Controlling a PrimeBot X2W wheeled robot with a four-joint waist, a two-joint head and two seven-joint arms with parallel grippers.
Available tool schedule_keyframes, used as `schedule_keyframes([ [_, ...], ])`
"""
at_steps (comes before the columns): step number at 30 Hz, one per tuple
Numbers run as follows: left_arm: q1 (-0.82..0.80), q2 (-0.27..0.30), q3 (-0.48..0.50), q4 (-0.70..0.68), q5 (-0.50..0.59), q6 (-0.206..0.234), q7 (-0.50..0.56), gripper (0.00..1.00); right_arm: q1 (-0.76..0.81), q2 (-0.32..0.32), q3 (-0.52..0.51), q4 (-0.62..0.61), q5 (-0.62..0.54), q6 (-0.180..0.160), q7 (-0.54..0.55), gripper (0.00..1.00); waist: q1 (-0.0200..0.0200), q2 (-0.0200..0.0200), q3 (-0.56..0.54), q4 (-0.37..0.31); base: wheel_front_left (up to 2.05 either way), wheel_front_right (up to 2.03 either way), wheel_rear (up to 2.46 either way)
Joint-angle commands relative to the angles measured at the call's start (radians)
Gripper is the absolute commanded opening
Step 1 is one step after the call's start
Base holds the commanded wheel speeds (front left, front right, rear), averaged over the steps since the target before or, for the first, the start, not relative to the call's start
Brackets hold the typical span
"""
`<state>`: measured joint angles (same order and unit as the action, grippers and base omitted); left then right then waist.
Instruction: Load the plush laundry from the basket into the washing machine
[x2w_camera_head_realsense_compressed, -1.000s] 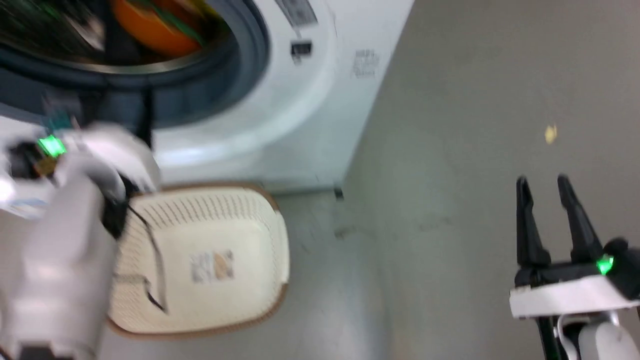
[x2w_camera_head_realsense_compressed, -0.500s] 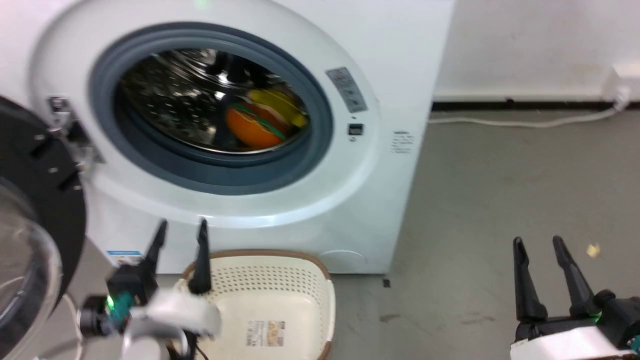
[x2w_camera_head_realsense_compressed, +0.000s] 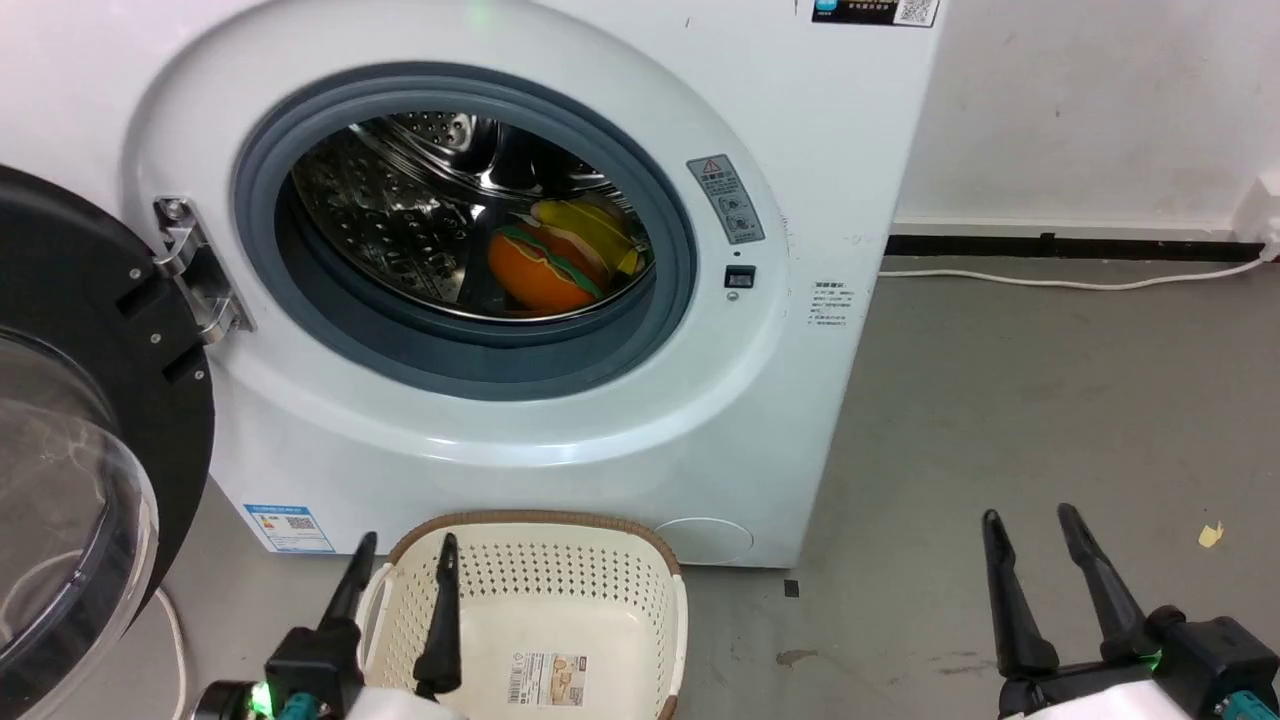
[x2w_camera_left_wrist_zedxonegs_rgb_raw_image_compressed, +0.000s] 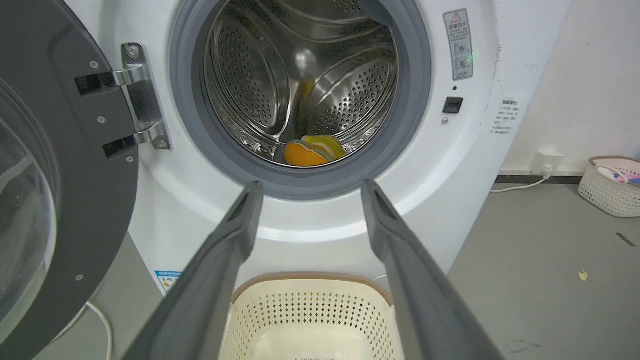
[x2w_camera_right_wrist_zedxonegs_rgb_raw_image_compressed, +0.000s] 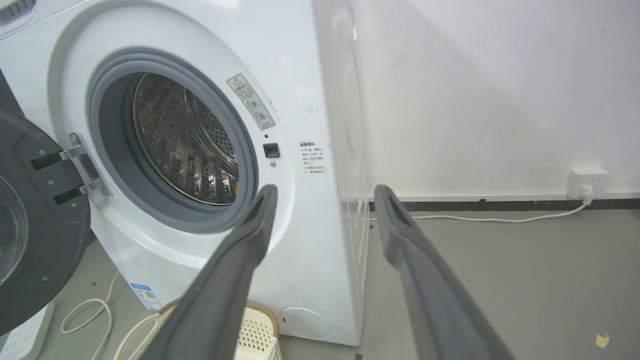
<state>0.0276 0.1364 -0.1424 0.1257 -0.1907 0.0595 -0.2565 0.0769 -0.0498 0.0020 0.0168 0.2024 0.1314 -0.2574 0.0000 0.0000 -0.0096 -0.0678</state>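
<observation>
The white washing machine (x2w_camera_head_realsense_compressed: 800, 120) stands with its black-rimmed door (x2w_camera_head_realsense_compressed: 90, 440) swung open to the left. Inside the steel drum (x2w_camera_head_realsense_compressed: 400, 210) lie the orange burger-like bun (x2w_camera_head_realsense_compressed: 540, 272) and the yellow doll (x2w_camera_head_realsense_compressed: 590, 230) right behind it. The same bun (x2w_camera_left_wrist_zedxonegs_rgb_raw_image_compressed: 302, 154) shows low in the drum in the left wrist view. The cream basket (x2w_camera_head_realsense_compressed: 640, 590) sits on the floor before the machine, holding nothing but its paper label (x2w_camera_head_realsense_compressed: 546, 680). My left gripper (x2w_camera_head_realsense_compressed: 405, 545) hangs open over the basket's left rim. My right gripper (x2w_camera_head_realsense_compressed: 1030, 520) is open above the floor at the lower right.
A white cable (x2w_camera_head_realsense_compressed: 1080, 282) runs along the grey floor by the wall to a socket (x2w_camera_right_wrist_zedxonegs_rgb_raw_image_compressed: 585, 182). Another cable (x2w_camera_right_wrist_zedxonegs_rgb_raw_image_compressed: 90, 315) and a power strip (x2w_camera_right_wrist_zedxonegs_rgb_raw_image_compressed: 20, 335) lie left of the machine. A second basket (x2w_camera_left_wrist_zedxonegs_rgb_raw_image_compressed: 612, 185) stands far right. A yellow scrap (x2w_camera_head_realsense_compressed: 1210, 535) lies on the floor.
The head camera has tilted up, so the whole picture shifted down and cleared of blur. My left arm has drawn back and risen a little over the basket, open.
</observation>
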Motion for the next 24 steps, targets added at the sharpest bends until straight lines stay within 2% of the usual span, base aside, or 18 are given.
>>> schedule_keyframes([
  [1,0.016,-0.004,0.003,-0.007,0.011,-0.001,-0.005,1.00,0.013,0.000,0.000,0.003,0.002,-0.001,-0.004,1.00,0.0000,0.0000,0.001,0.000,0.00,0.00,0.00],
  [9,0.019,-0.017,0.024,-0.016,0.037,-0.010,-0.005,1.00,0.013,0.000,0.019,0.019,-0.038,-0.001,-0.004,1.00,0.0000,0.0000,0.004,0.005,0.00,0.00,0.00],
  [10,0.010,-0.014,0.024,-0.013,0.031,-0.009,0.000,0.00,0.000,0.000,0.019,0.016,-0.036,0.000,0.000,0.00,0.0001,0.0000,0.004,0.005,0.00,0.00,0.00],
  [24,0.006,-0.021,0.034,-0.022,0.044,-0.014,0.022,0.00,-0.007,0.000,0.017,0.013,-0.054,0.000,0.022,0.00,0.0001,0.0000,0.005,0.011,0.00,0.00,0.00],
])
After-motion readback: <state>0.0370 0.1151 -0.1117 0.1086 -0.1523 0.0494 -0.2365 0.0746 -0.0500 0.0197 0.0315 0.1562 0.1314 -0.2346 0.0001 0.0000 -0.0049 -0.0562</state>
